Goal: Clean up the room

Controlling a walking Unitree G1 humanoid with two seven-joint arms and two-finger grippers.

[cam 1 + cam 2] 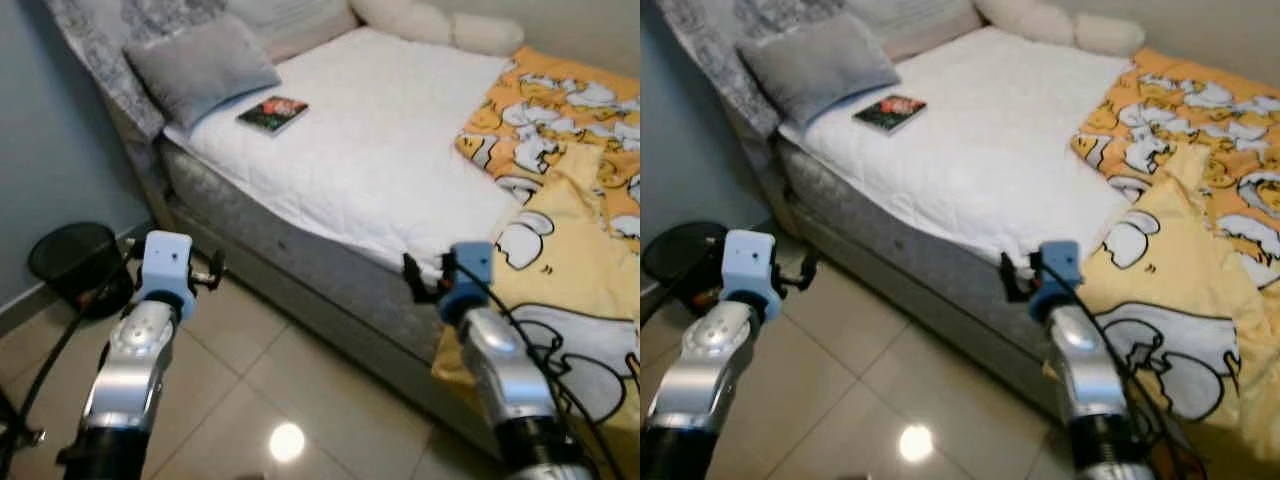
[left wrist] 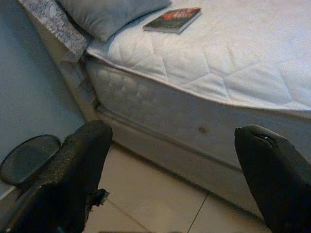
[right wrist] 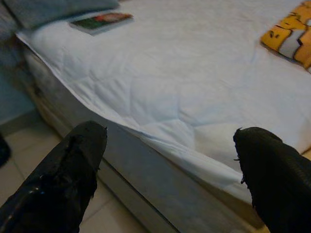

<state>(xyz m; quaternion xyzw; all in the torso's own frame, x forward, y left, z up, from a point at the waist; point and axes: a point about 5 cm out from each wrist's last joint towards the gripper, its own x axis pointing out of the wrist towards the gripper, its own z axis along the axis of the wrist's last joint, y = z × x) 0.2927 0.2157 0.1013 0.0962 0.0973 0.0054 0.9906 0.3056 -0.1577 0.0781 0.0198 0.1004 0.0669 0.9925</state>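
A bed with a white quilted mattress point(image 1: 380, 150) stands before me. On it near the head lies a dark book point(image 1: 273, 113) with a red cover picture, beside a grey pillow point(image 1: 200, 68). A yellow cartoon-print blanket point(image 1: 570, 200) covers the bed's right part and hangs over its edge. My left gripper point(image 2: 172, 160) is open, held over the floor by the bed's side. The right gripper point(image 3: 170, 165) is open too, just off the mattress edge, nothing between its fingers.
A black mesh wastebasket point(image 1: 80, 265) stands on the tiled floor point(image 1: 250, 400) at the left, by the blue-grey wall point(image 1: 50, 150). Cream pillows point(image 1: 440, 25) lie at the bed's far side. A patterned cloth point(image 1: 100, 40) drapes the headboard.
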